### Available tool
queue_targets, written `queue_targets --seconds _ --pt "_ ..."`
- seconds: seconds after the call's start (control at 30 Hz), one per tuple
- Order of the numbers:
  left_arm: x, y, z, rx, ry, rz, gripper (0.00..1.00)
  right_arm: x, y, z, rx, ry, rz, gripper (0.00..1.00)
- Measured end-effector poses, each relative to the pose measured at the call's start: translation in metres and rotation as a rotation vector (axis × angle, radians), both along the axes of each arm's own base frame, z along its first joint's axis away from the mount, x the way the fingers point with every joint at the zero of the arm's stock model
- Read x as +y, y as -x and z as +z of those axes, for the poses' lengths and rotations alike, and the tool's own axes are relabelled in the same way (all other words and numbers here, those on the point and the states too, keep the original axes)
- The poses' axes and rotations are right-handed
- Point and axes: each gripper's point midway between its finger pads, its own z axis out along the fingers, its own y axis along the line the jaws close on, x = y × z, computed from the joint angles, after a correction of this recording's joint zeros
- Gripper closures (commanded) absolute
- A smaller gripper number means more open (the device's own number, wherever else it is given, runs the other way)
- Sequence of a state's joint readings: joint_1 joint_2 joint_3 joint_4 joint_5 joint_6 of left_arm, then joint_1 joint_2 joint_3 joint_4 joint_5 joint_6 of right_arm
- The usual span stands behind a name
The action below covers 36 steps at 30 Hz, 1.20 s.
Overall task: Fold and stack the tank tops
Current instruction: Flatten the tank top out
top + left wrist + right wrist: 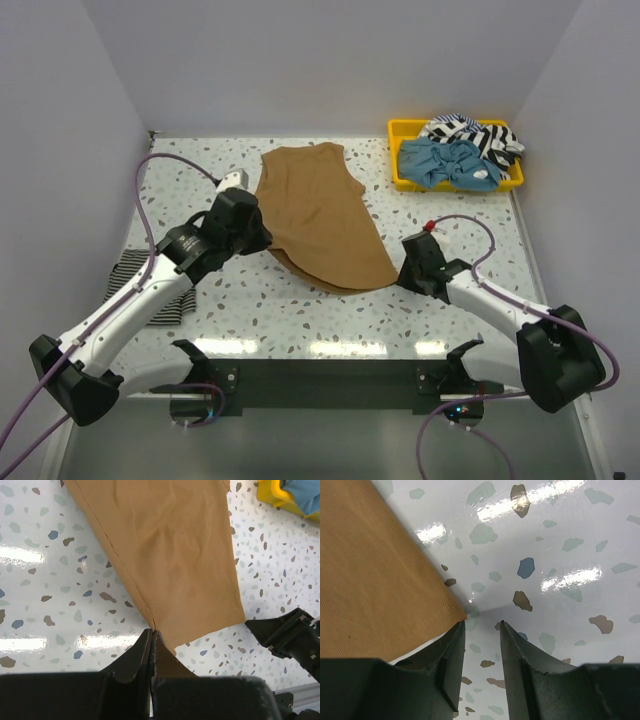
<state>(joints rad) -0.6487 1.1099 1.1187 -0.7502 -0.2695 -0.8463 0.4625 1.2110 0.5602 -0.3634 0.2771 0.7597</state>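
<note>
A plain tan-brown tank top [322, 215] lies spread in the middle of the table, its lower part doubled over. My left gripper [262, 243] is shut on its left lower edge; in the left wrist view the jaws [151, 632] pinch the tan cloth [170, 555]. My right gripper [402, 277] is open and empty just off the top's right lower corner [380, 595], fingertips [481, 624] beside the cloth edge. A folded black-and-white striped tank top [150, 290] lies at the left, partly under my left arm. A light blue top [450, 163] and a striped top [470, 133] lie in the tray.
A yellow plastic tray [400, 130] stands at the back right and shows in the left wrist view [272, 495]. White walls close in the back and sides. A dark rail [330, 375] runs along the near edge between the arm bases.
</note>
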Motion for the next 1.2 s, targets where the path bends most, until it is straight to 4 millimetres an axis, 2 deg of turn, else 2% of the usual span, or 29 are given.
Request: queue_targets --seconds 0.27,0.37,0.47,0.6,0.67,0.73,0.83,1.0,1.1,1.2 --pt "-0.003 -0.004 0.026 -0.041 0.056 0.023 1.0 0.001 -0.002 -0.003 -0.016 -0.014 -0.012 0.57" --pt "-0.005 -0.005 0.041 -0.069 0.089 0.021 1.0 0.004 -0.003 -0.002 -0.024 -0.031 -0.009 0.56" --pt "-0.013 -0.01 0.072 -0.122 0.141 0.009 1.0 0.012 -0.006 0.0 -0.033 -0.07 0.007 0.55" --pt "-0.027 -0.026 0.134 -0.23 0.227 -0.005 1.0 0.033 -0.007 -0.002 -0.021 -0.17 0.038 0.52" --pt "-0.032 -0.032 0.161 -0.285 0.268 -0.011 1.0 0.046 -0.006 -0.004 -0.028 -0.25 0.047 0.48" --pt "-0.035 -0.035 0.175 -0.317 0.291 -0.015 1.0 0.058 -0.004 -0.005 -0.04 -0.327 0.057 0.47" --pt "-0.037 -0.036 0.177 -0.323 0.297 -0.02 1.0 0.081 -0.003 -0.002 -0.075 -0.43 0.081 0.47" --pt "-0.041 -0.04 0.172 -0.307 0.288 -0.025 1.0 0.144 0.024 0.0 -0.063 -0.541 0.209 0.46" --pt "-0.046 -0.045 0.18 -0.315 0.298 -0.03 1.0 0.175 0.033 0.001 -0.076 -0.636 0.237 0.43" --pt "-0.048 -0.047 0.19 -0.331 0.313 -0.03 1.0 0.196 0.037 0.004 -0.123 -0.743 0.23 0.42"
